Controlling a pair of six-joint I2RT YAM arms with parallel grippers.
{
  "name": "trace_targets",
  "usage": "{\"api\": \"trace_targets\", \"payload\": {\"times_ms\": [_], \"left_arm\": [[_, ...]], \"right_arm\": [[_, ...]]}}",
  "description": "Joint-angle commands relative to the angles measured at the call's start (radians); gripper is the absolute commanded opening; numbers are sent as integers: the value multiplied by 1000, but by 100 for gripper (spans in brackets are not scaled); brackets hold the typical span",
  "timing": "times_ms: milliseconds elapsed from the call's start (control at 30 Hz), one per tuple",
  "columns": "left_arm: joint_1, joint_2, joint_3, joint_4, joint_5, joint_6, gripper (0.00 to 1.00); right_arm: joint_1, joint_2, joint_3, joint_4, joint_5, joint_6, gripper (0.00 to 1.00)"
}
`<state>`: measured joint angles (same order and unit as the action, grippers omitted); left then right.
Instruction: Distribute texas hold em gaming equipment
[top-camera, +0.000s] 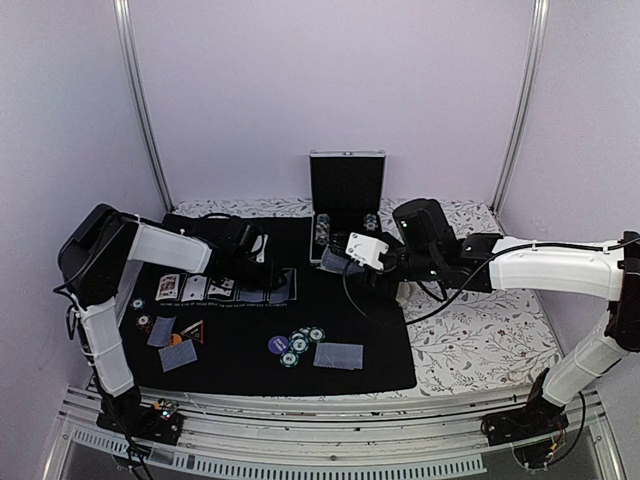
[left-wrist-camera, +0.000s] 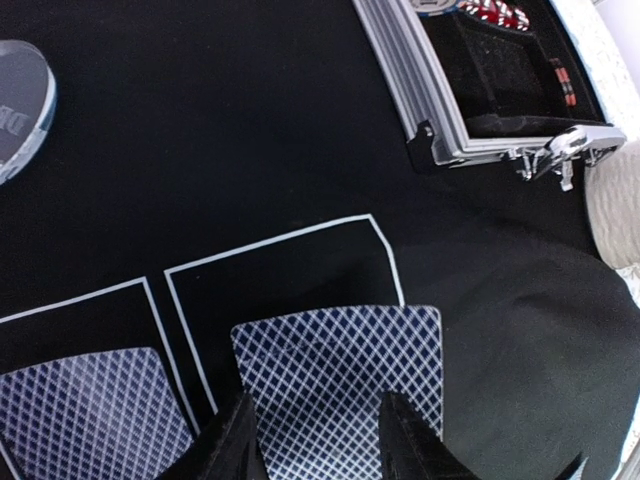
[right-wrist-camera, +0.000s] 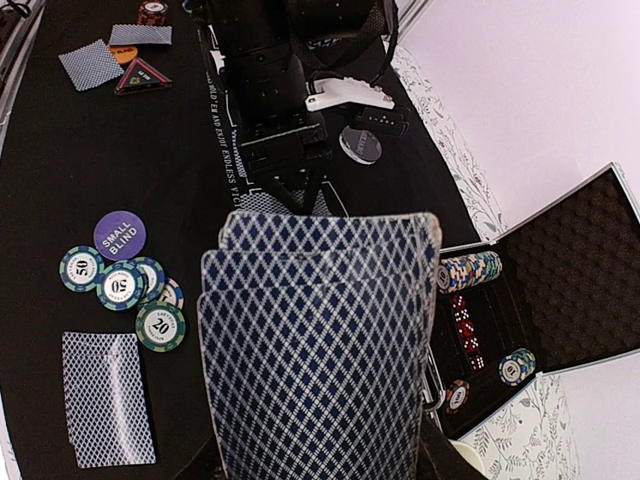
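Note:
My right gripper (top-camera: 345, 262) (right-wrist-camera: 320, 470) is shut on a stack of blue-backed playing cards (right-wrist-camera: 320, 350), held slightly fanned above the black mat (top-camera: 360, 330); its fingers are mostly hidden behind them. My left gripper (top-camera: 268, 280) (left-wrist-camera: 320, 445) is open, its fingers (left-wrist-camera: 235, 440) standing over a face-down card (left-wrist-camera: 335, 370) that lies on the mat's white outline; another face-down card (left-wrist-camera: 80, 410) lies to its left. Green-and-white chips (top-camera: 300, 345) (right-wrist-camera: 120, 285) and a purple small-blind button (top-camera: 278, 344) (right-wrist-camera: 120, 235) sit front centre, with face-down cards (top-camera: 338, 355) (right-wrist-camera: 105, 400) beside them.
The open metal case (top-camera: 347, 190) (left-wrist-camera: 490, 80) (right-wrist-camera: 560, 290) stands at the mat's far edge with chips (right-wrist-camera: 468, 270) and red dice (right-wrist-camera: 465, 330) inside. Face-up cards (top-camera: 195, 288) lie in a row at left. More cards (top-camera: 178, 355), an orange button (top-camera: 175, 340) and a clear dealer puck (left-wrist-camera: 15, 110) are nearby.

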<state>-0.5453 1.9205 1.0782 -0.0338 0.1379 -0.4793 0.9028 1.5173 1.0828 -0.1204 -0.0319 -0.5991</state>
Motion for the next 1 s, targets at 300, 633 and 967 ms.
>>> {"api": "trace_targets", "payload": {"times_ms": [300,633,967], "left_arm": [[-37,-59,41,-53,-65,74,45],[-79,-146,30,-78,-110,91,43],[-79,-283,-16,-83,-179,132,44]], "right_arm": [[-4,-20,-3,10,-19,-8,42],[-3,-17,-11,-7,-6,12,42],[-4,-7,-70,-47,20,132,42]]}}
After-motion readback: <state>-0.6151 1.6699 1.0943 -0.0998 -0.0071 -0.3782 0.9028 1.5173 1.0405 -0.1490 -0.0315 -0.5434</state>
